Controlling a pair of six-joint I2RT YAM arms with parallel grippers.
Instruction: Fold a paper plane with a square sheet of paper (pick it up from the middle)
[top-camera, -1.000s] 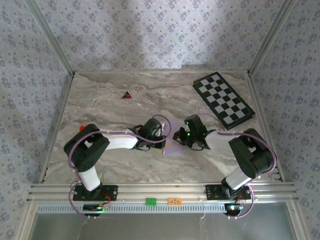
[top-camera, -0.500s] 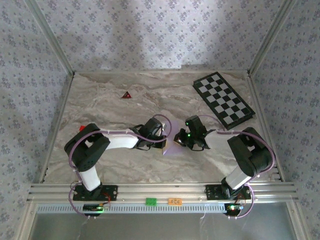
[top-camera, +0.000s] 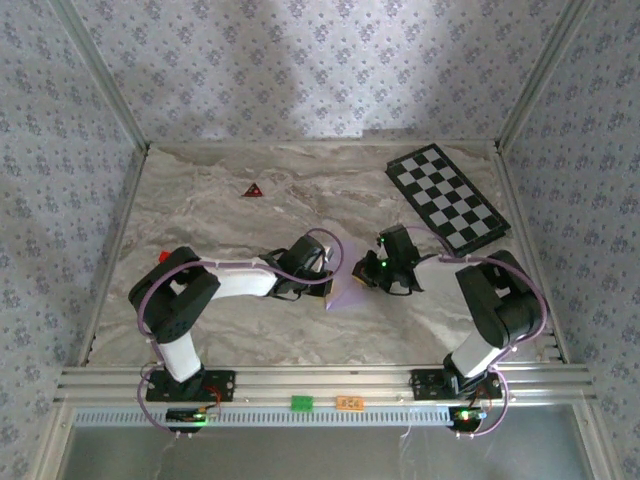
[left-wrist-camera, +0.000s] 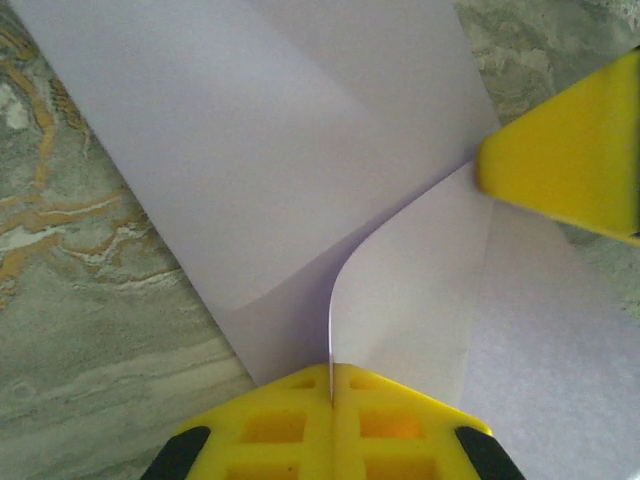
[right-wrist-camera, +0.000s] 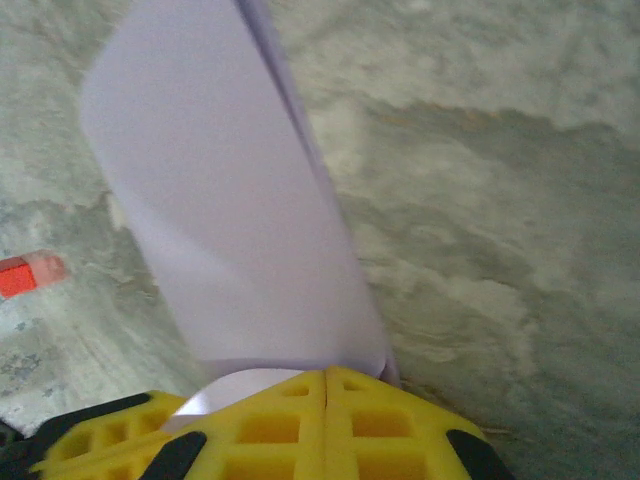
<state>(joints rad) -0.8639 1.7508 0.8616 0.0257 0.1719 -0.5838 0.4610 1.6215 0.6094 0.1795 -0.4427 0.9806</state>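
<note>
Square sheet of paper (top-camera: 347, 290): pale lilac, part-folded, near the middle of the desk (top-camera: 220, 220), between the two wrists. Lower layer lies flat on the marbled top. One flap is lifted and curls over, with a soft diagonal crease across the sheet.

Left claw (left-wrist-camera: 330, 372): fingers together, clamped on the raised flap's edge, which runs straight into the seam between them. Right claw (right-wrist-camera: 326, 372): also closed on the paper, a curled strip rising away from its tips. In the left wrist view its yellow finger sits at the flap's far corner.

Step in hand, as I read it: laying a flap over to make a fold. To do it well, carry both pinch points together so the flap doesn't twist. Keep the pull light, since thin paper tears or drags its lower layer. Line up the edge before pressing the crease.

Arms: both forearms low and turned inward, elbows out to the sides, wrists almost meeting mid-desk.

Checkered board (top-camera: 447, 199) far right and red triangle (top-camera: 252, 189) toward the back, a little left of centre, both well apart from the work.
</note>
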